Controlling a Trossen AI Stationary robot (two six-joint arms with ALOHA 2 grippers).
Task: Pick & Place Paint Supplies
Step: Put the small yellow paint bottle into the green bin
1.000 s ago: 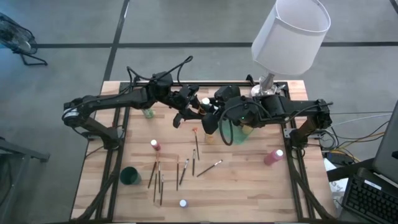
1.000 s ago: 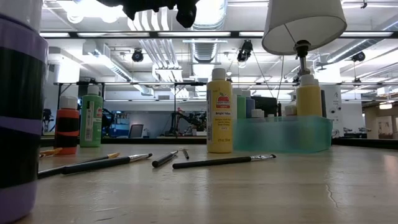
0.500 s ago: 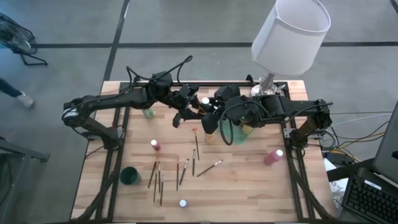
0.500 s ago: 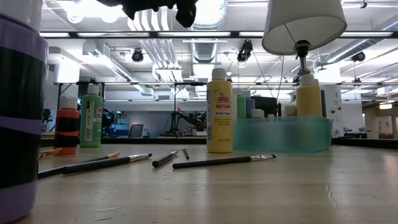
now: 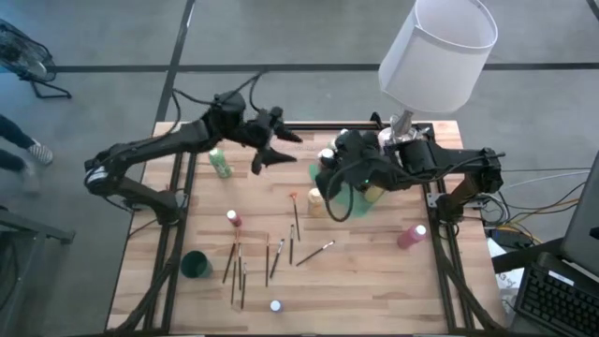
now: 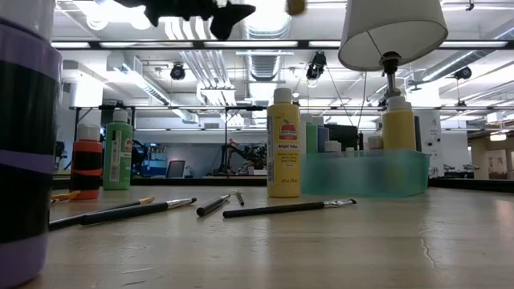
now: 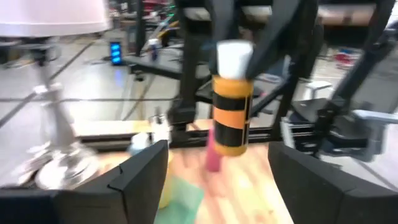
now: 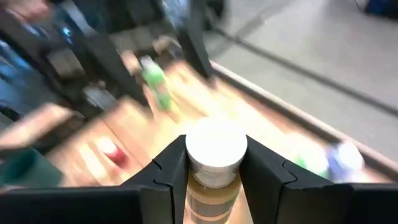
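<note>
Dark green cup (image 5: 196,265): stood near the tabletop's left edge, toward the front.

Green bottle (image 5: 219,163): stood upright near the rear left of the tabletop.

Red bottle (image 5: 232,218) and loose brushes (image 5: 238,271): left of centre, brushes fanned toward the front edge.

Left gripper (image 5: 277,150): raised above the rear of the tabletop, fingers (image 7: 144,176) spread wide, holding nothing.

Orange bottle (image 8: 212,163): white-capped, airborne right of centre, pinched by its neck between the right gripper (image 5: 329,174) fingers (image 8: 171,173).

Translucent green tray (image 5: 367,198): just beside that gripper, toward the rear right, already holding bottles.

Pink bottle (image 5: 411,235): alone by the right edge.

Risk: the narrow neck grip could let the bottle swing or slip; lowered carelessly, it could topple bottles crowded in the tray, or a yellow bottle (image 6: 283,144) standing beside it.
</note>
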